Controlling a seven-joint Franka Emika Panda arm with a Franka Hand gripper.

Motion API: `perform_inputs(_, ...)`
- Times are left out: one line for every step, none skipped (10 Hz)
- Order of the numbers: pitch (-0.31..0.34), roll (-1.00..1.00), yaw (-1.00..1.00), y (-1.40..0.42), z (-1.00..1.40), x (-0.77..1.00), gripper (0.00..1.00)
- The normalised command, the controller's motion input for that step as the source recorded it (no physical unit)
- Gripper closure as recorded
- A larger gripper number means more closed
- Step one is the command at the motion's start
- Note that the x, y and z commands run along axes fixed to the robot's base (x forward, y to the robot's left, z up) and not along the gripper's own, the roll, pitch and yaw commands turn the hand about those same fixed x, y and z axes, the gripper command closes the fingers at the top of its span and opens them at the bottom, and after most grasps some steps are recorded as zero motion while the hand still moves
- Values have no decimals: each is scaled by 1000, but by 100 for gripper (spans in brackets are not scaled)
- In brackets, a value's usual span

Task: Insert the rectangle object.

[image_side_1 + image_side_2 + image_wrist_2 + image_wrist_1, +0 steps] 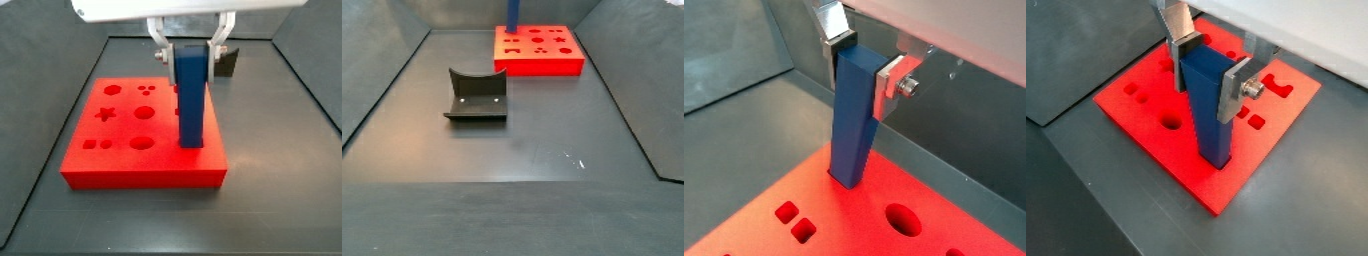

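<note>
My gripper [1211, 68] is shut on the rectangle object [1208, 110], a long blue bar held upright by its upper end. The fingers [894, 85] clamp its two sides in both wrist views. The bar [191, 95] stands over the flat red block [134, 172], and its lower end meets the block's top near the front right part in a side view. Whether the end sits in a hole is hidden by the bar itself. The gripper [193, 55] hangs above the block. In a side view only the bar's lower part [513, 14] shows at the picture's edge.
The red block [540, 66] has star, round and square holes [106, 114] across its top. The dark grey fixture [476, 97] stands on the dark floor apart from the block. Grey walls [382, 90] ring the floor.
</note>
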Motion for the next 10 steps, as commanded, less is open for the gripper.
perform_inputs(243, 107, 0, -137, -683, 411, 100)
perform_inputs(291, 107, -129, -203, -577, 620, 100)
perform_inputs(297, 149, -114, -134, -554, 631, 100)
perform_inputs(180, 167, -83, -209, -757, 451, 100)
perform_inputs(53, 94, -51, -180, -1000, 194, 100)
perform_inputs(-3, 30, 0, -34, -1000, 0, 100)
perform_inputs(-29, 113, 3, 0, -1000, -9, 100)
perform_inputs(-81, 220, 54, 0, -889, 0, 100)
perform_inputs(-91, 226, 46, 0, -826, 0, 100)
perform_inputs(0, 0, 0, 0, 0, 0, 100)
